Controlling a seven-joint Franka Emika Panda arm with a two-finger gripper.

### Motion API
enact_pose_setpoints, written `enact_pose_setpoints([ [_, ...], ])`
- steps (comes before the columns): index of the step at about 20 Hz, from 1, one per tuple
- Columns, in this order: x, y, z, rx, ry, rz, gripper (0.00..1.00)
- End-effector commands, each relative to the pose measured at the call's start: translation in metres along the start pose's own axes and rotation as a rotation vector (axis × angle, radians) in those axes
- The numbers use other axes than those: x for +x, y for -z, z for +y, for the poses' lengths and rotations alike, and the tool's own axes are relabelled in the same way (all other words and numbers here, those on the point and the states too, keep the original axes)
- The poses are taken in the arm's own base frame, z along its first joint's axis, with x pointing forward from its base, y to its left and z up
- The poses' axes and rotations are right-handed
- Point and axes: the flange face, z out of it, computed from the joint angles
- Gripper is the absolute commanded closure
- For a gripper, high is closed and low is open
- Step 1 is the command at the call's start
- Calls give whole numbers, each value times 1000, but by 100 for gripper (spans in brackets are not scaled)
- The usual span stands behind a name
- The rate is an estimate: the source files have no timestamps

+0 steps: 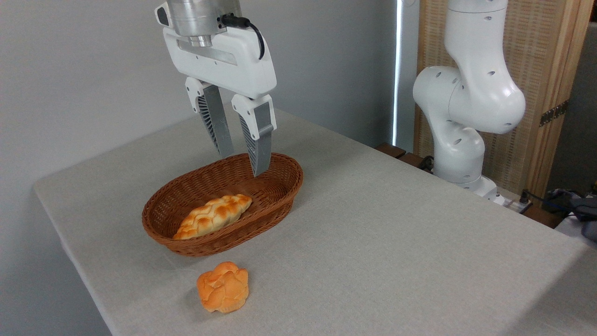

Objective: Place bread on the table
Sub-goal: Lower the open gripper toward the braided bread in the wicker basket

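The braided bread, golden-yellow with browned ridges, lies inside the brown wicker basket on the grey-beige table. My gripper hangs open above the basket's far end, fingers pointing down, nothing between them. It is behind and to the right of the loaf, well clear of it.
A small round orange bun sits on the cloth just in front of the basket, near the table's front edge. The arm's white base stands at the back right, beside a wooden screen. Bare cloth spreads to the right of the basket.
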Motion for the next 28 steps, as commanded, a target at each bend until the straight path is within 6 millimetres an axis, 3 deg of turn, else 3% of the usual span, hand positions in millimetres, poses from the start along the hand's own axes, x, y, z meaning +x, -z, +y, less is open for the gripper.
enact_pose_setpoints([
  [1, -4, 1, 4, -5, 3, 24, 0],
  [12, 1, -4, 8, -44, 14, 62, 0],
  [17, 40, -35, 40, -26, 127, 126, 0],
  [21, 71, -70, 90, -26, 116, 136, 0],
  [24, 78, -93, 105, -22, 67, 114, 0],
  [26, 88, -124, 122, -14, 28, 108, 0],
  [28, 84, -140, 121, 45, -15, 64, 0],
])
